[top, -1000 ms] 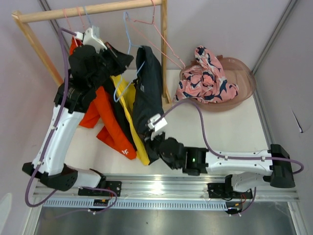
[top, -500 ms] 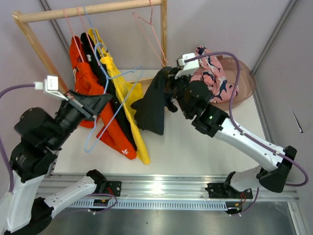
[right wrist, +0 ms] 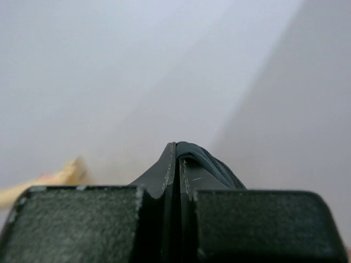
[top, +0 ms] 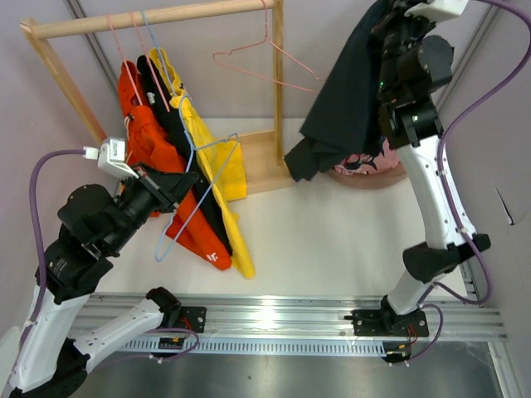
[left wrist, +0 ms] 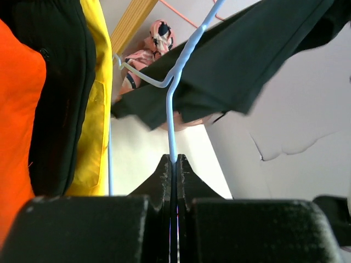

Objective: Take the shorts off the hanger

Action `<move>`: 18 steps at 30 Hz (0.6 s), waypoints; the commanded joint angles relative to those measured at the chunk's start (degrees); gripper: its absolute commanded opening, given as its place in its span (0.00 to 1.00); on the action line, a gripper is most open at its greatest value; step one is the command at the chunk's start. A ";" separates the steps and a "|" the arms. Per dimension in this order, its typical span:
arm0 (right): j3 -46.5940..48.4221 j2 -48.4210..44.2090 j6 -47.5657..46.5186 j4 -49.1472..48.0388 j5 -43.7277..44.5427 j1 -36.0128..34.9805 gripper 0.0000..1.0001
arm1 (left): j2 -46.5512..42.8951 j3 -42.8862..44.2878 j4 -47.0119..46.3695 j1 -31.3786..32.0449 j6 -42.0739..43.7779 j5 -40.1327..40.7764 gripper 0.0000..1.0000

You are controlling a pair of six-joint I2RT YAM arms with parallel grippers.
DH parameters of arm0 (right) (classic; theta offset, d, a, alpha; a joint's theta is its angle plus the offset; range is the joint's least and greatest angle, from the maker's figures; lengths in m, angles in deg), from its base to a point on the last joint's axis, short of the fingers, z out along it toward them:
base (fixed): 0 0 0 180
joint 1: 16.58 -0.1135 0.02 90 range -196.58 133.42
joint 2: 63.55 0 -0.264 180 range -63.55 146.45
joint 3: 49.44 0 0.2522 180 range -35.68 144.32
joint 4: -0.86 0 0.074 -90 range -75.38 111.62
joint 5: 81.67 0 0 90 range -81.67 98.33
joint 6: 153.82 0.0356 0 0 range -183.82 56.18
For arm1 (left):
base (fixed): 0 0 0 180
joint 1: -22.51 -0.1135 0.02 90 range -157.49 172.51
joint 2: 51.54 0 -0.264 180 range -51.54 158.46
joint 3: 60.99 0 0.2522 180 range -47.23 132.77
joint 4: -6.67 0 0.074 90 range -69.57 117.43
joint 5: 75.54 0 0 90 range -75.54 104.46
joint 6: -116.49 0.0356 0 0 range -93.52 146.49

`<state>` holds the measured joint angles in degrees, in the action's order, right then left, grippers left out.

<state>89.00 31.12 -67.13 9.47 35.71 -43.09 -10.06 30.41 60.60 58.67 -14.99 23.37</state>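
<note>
My right gripper (top: 388,18) is shut on a pair of black shorts (top: 344,108) and holds it high at the back right, hanging free above the basin; a fold of the fabric (right wrist: 211,164) shows at the closed tips (right wrist: 176,147). My left gripper (top: 187,177) is shut on the wire of a bare blue hanger (top: 197,192), seen pinched in the left wrist view (left wrist: 171,120). Orange shorts (top: 145,141), a second black pair (top: 176,133) and yellow shorts (top: 222,170) hang on the rack. Pink floral shorts (top: 380,156) lie in the basin.
The wooden rack (top: 149,18) stands at the back left, its upright post (top: 278,83) mid-table. A bare pink hanger (top: 265,62) hangs from the rail. The brown basin (top: 365,178) sits at the back right, mostly hidden by the hanging black shorts.
My right gripper has lifted the black shorts up and to the right, off the blue hanger and over the basin. My left gripper keeps hold of the blue hanger, shifted a little.
</note>
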 commanded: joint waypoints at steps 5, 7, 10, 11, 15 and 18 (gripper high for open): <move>10.84 11.75 3.05 -2.75 -6.72 12.34 0.00 | -0.69 0.31 -2.19 0.22 4.38 2.16 0.00; 11.02 14.39 5.22 -3.03 -7.59 14.19 0.00 | -0.25 0.40 -2.19 0.22 4.82 2.34 0.00; 7.43 15.89 6.73 -5.99 -9.00 17.61 0.00 | 0.54 0.49 -3.16 0.14 5.79 2.96 0.00; 5.33 15.81 7.09 -7.41 -9.44 18.15 0.00 | 0.89 0.66 -3.51 0.14 5.96 2.96 0.00; -10.97 14.58 10.43 -11.19 -10.06 19.82 0.00 | 3.43 1.27 -5.26 0.22 7.46 3.57 0.00; -28.53 10.11 13.76 -17.16 -9.01 19.91 0.00 | 7.03 3.47 -8.07 0.22 9.47 3.40 0.00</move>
<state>72.68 46.20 -57.84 0.55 27.19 -22.89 -6.13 31.01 58.15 58.67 -8.96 26.32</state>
